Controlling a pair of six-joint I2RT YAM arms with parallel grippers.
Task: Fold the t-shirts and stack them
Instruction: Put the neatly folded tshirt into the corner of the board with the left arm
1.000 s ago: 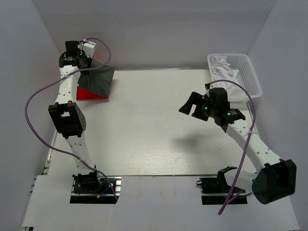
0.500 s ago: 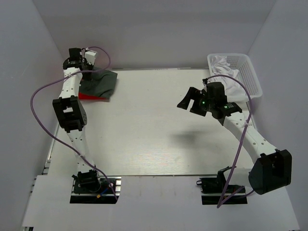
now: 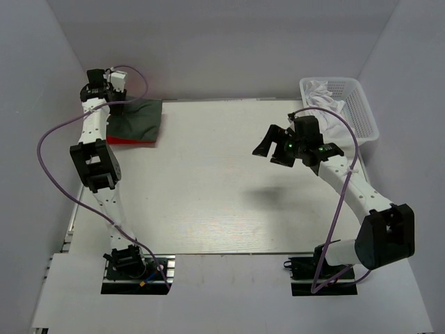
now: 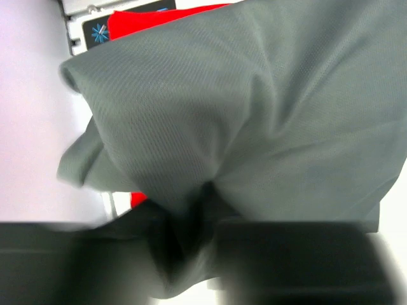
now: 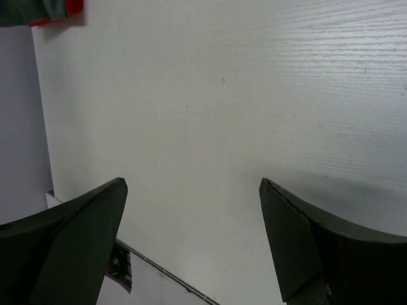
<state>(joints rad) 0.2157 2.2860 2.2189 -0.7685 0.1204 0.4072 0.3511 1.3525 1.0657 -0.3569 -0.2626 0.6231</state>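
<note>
Arms stand well apart. The left one stretches to the far-left corner, the left gripper (image 3: 112, 103) pinched on the grey shirt (image 3: 139, 120), which lies atop the red shirt (image 3: 132, 141). The right one bends over the table (image 3: 208, 202), the right gripper (image 3: 272, 148) spread wide. A white shirt (image 3: 321, 96) sits in the basket (image 3: 363, 115).

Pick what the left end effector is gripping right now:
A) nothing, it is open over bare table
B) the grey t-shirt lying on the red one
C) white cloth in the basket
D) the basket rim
B: in the left wrist view, the left end effector has a fold of the grey t-shirt bunched between its fingers, with the red t-shirt showing beneath it.
</note>
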